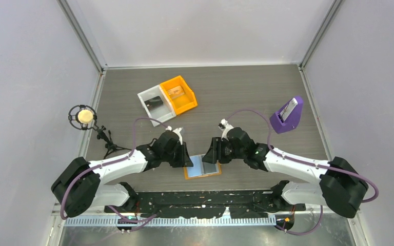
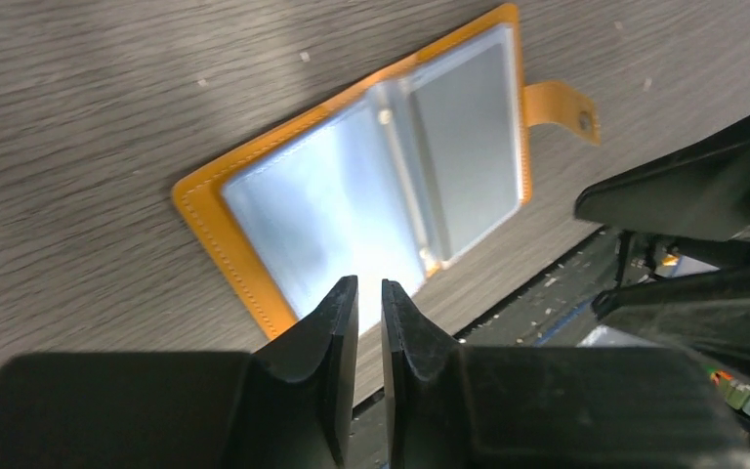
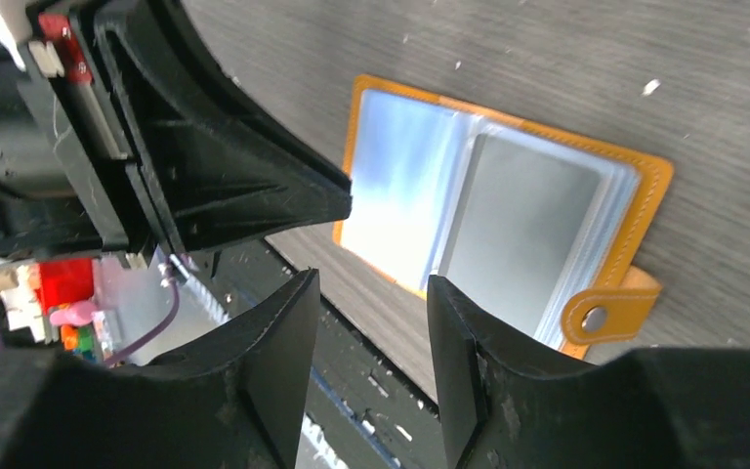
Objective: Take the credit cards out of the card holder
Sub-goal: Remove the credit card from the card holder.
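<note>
A grey-brown wood-grain table is seen, matt and flat, closed in by pale, smooth walls on three sides, with metal posts in the far corners.

Far left of the card holder, one cream ball in a black ring on a small tripod is stood at the table's edge. Beyond the holder and to its left, two open plastic bins are set touching side by side: one white rectangular bin and one larger orange bin.

Now the left gripper, black and hard-edged, is held just above the holder's left edge. Its jaws are drawn almost together, only a thin slit is left, and nothing is clamped in it.

The card holder, a small flat orange booklet with stitched edges, is laid open on the table near its front edge, between the two grippers. Two glossy pocket panels, one light blue and one grey, are shown, plus one orange strap with a metal snap. Whether cards are inside cannot be told.

The right gripper is poised over the holder's right side, jaws parted about halfway, nothing held.

Far right and beyond, one purple wedge-shaped stand is placed.
</note>
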### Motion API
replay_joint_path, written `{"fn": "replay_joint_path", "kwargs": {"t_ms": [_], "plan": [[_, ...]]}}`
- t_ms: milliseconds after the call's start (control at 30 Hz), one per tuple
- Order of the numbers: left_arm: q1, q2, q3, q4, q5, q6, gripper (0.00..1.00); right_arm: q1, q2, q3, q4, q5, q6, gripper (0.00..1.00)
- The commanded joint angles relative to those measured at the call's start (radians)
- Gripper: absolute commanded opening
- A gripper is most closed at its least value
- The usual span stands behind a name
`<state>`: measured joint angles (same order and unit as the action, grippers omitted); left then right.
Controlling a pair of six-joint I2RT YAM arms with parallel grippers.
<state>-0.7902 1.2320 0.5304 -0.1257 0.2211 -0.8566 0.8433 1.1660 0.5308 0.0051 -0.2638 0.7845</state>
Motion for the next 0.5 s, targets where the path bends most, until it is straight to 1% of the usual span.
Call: {"fn": "replay_joint_path", "kwargs": {"t_ms": [0,100,267,467], "plan": [[-0.002,0.002,-0.032,0.044,-0.053,-0.002,0.17,0.004,0.057,0.062,0.003,0.081,-0.021,0.51],[-0.002,0.034,-0.045,0.064,-0.051,-0.004,0.17,0.004,0.077,0.063,-0.018,0.107,-0.028,0.49],[-0.001,0.061,-0.093,0.142,-0.048,-0.027,0.17,0.002,0.101,0.061,-0.068,0.169,-0.067,0.49],[-0.001,0.055,-0.097,0.130,-0.061,-0.024,0.17,0.000,0.135,0.043,-0.071,0.174,-0.062,0.49]]}}
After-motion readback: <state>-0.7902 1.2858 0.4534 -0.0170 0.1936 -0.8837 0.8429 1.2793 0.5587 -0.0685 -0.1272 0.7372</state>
